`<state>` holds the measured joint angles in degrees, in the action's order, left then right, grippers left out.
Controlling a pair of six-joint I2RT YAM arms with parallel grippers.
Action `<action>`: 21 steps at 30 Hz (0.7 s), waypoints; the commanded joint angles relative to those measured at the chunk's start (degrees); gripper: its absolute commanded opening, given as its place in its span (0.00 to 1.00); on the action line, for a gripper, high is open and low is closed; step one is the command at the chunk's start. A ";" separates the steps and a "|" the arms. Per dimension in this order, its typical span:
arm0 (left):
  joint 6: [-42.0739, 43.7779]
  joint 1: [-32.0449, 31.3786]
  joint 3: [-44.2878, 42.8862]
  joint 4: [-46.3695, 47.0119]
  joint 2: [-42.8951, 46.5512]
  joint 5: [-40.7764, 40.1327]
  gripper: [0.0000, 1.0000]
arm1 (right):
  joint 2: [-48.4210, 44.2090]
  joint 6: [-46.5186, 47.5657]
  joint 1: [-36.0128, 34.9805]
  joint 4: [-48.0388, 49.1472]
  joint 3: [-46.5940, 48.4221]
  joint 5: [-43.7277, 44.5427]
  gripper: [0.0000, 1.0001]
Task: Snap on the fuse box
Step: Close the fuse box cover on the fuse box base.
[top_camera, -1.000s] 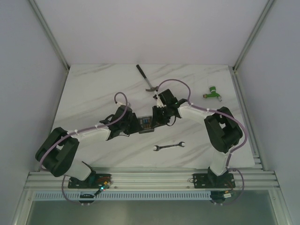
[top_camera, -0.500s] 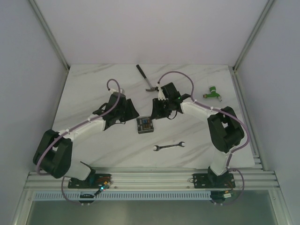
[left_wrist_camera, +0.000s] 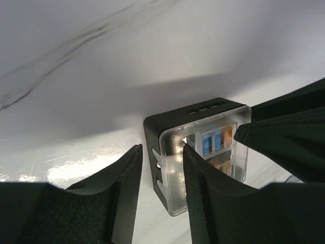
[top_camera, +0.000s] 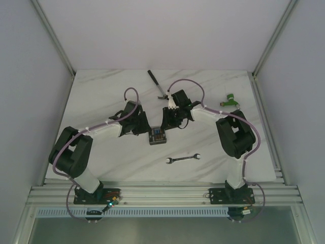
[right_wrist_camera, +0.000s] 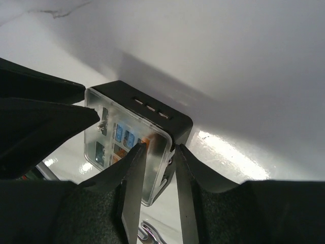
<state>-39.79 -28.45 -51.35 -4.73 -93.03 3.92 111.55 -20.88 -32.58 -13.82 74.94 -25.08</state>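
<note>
- Marble table (top_camera: 101,101): fuse box (top_camera: 157,135) sits mid-frame.
- Left claw (left_wrist_camera: 161,148) and right claw (right_wrist_camera: 159,146) straddle its corners, barely parted; can't tell if they're pinching.
- Looks light, stiff and slick, so you'd press the clear lid (right_wrist_camera: 104,152) edges.

No writing, number or brand mark can be read in any view. In both wrist views the fuse box (left_wrist_camera: 203,147) fills the centre of the frame. Its clear cover and black wall bear no legible print, and the blue and orange fuses (right_wrist_camera: 123,135) under the cover are too blurred to show a rating (only their colours come through). In the top view the wrench (top_camera: 183,159), lower centre on the desk, is too small to show any stamp.
</note>
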 commanded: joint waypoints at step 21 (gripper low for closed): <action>-5.13 -1.27 16.49 10.55 -10.84 6.34 0.34 | 12.78 3.91 -2.57 -9.24 2.84 7.46 0.27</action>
<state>-45.21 -25.93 -41.39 15.00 -94.37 10.70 115.81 -20.51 -31.55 -18.94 79.20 -27.79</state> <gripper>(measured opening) 0.345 0.304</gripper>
